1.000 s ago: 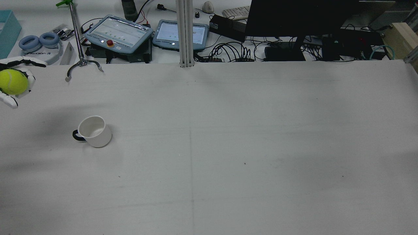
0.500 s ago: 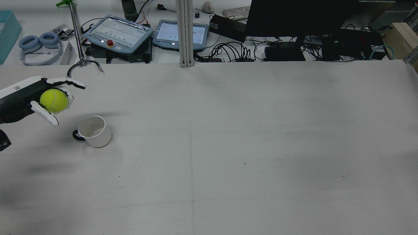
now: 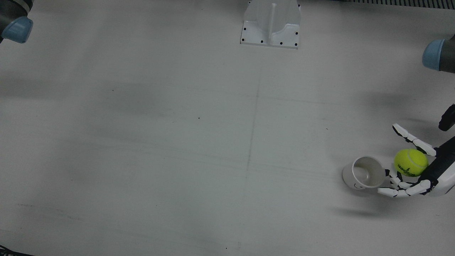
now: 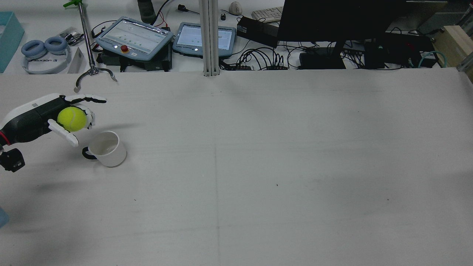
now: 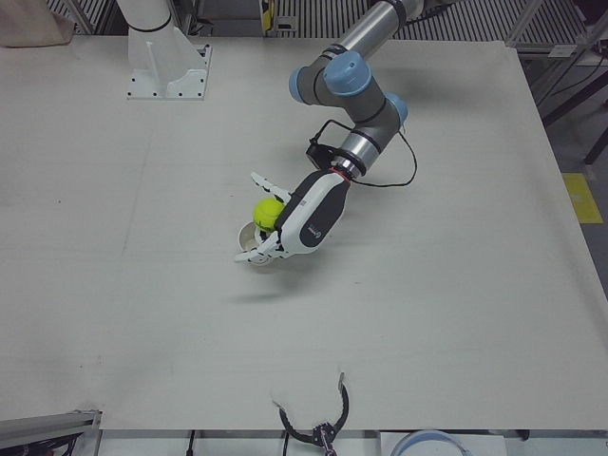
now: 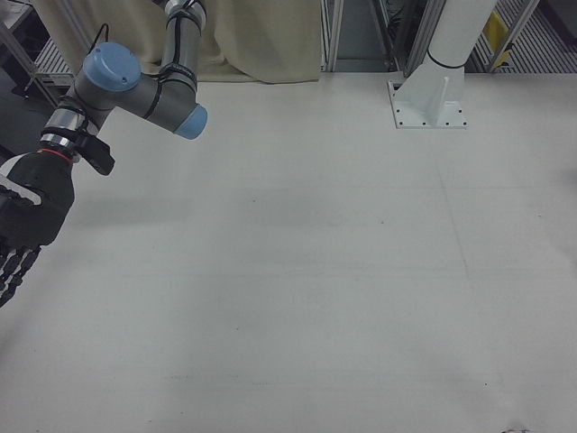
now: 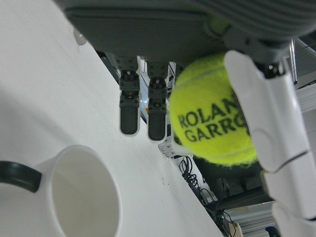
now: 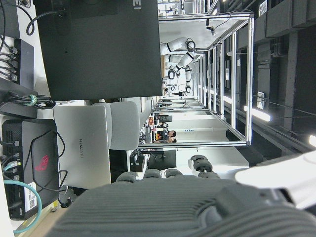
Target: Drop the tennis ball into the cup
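Left hand point(image 4: 55, 118) holds the tennis ball point(image 4: 72, 119) above the table point(image 4: 258, 166), fingers curled around it, one finger stretched out straight past the ball on the far side and another below it toward the cup point(image 4: 106, 148). In the front view the ball point(image 3: 410, 162) sits in the palm of the left hand point(image 3: 423, 174), just beside the cup point(image 3: 364, 173) and not over its mouth — the lower fingertips point(image 3: 387, 192) reach to the cup's near edge. Cup stands upright on the table, white with a dark handle, open mouth up, inside looks empty. Left-front view: the left hand point(image 5: 306, 220) is angled downward from the forearm, ball point(image 5: 269, 212) at its tip, directly over or just behind the cup point(image 5: 255, 249) from that angle; cannot tell which from there. Left hand view: ball point(image 7: 215, 123) with printed lettering pressed against the white finger point(image 7: 269, 123) on one side, two dark-tipped fingers beside it, cup rim point(image 7: 84, 197) below and to the side. Right hand point(image 6: 22, 225) appears at the edge of the right-front view, well away from the ball and cup, fingers hanging down — holding nothing visible, though whether they are spread or closed I cannot tell. The right hand view looks toward a dark monitor point(image 8: 98, 44) and a laptop point(image 8: 81, 145) beyond the table
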Robot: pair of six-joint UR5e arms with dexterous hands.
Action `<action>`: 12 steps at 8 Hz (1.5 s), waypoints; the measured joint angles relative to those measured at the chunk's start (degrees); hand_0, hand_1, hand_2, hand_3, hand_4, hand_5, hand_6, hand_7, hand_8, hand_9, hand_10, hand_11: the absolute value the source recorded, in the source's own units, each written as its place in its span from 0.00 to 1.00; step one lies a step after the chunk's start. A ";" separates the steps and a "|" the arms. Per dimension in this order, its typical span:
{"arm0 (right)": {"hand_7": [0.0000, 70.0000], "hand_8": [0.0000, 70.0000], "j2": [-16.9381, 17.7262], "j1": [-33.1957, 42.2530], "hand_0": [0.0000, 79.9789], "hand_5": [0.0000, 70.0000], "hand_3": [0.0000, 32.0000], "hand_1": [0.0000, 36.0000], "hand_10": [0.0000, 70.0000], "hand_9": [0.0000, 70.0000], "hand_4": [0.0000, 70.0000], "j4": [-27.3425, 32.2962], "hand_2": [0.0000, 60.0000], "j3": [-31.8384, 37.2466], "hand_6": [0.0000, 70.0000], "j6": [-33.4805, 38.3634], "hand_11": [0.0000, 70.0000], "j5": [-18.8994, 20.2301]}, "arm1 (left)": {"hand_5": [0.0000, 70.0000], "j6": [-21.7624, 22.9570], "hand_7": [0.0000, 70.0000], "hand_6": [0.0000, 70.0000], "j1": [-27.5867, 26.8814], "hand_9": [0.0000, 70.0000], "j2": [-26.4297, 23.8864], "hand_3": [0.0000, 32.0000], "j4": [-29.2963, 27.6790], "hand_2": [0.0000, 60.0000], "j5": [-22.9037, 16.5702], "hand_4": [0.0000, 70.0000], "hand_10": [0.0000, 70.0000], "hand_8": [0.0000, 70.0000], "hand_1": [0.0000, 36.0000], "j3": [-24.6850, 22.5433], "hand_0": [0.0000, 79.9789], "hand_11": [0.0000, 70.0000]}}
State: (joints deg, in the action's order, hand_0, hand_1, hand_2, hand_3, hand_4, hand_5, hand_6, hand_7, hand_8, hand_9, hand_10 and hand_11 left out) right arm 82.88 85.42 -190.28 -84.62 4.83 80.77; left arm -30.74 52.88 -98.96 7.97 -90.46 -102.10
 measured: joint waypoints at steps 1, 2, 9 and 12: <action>0.00 0.00 0.00 0.00 0.00 0.00 0.00 0.00 0.00 0.00 0.00 0.00 0.00 -0.01 0.00 0.00 0.00 0.00 | 0.15 0.10 0.18 0.48 -0.07 0.14 -0.12 0.00 -0.06 0.32 -0.04 0.22 0.07 0.18 0.39 0.03 0.59 0.12; 0.00 0.00 0.00 0.01 0.00 0.00 0.00 0.00 0.00 0.00 0.00 0.00 0.00 -0.01 0.00 0.00 0.00 0.00 | 0.13 0.14 0.15 0.41 -0.15 0.10 -0.46 0.00 0.10 0.33 -0.05 0.22 0.04 0.13 0.37 0.21 0.58 0.08; 0.00 0.00 0.00 0.01 0.00 0.00 0.00 0.00 0.00 0.00 0.00 0.00 0.00 -0.01 0.00 0.00 0.00 0.00 | 0.10 0.27 0.09 0.35 -5.04 0.04 -3.41 0.00 3.65 0.36 0.05 0.19 0.00 0.09 0.31 0.61 0.55 0.01; 0.00 0.00 0.00 0.02 0.00 0.00 0.00 0.00 0.00 0.00 0.00 0.00 0.00 -0.02 0.00 0.00 0.00 0.00 | 0.11 5.08 0.09 0.41 -0.27 0.04 -3.08 0.00 4.77 0.35 -0.50 0.19 0.00 0.10 0.25 -0.37 0.51 0.01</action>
State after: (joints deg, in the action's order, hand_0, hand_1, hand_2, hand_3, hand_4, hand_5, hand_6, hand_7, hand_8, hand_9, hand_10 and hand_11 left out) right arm 82.88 85.43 -190.28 -84.64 4.83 80.77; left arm -25.66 52.61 -102.03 12.73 -90.96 -102.48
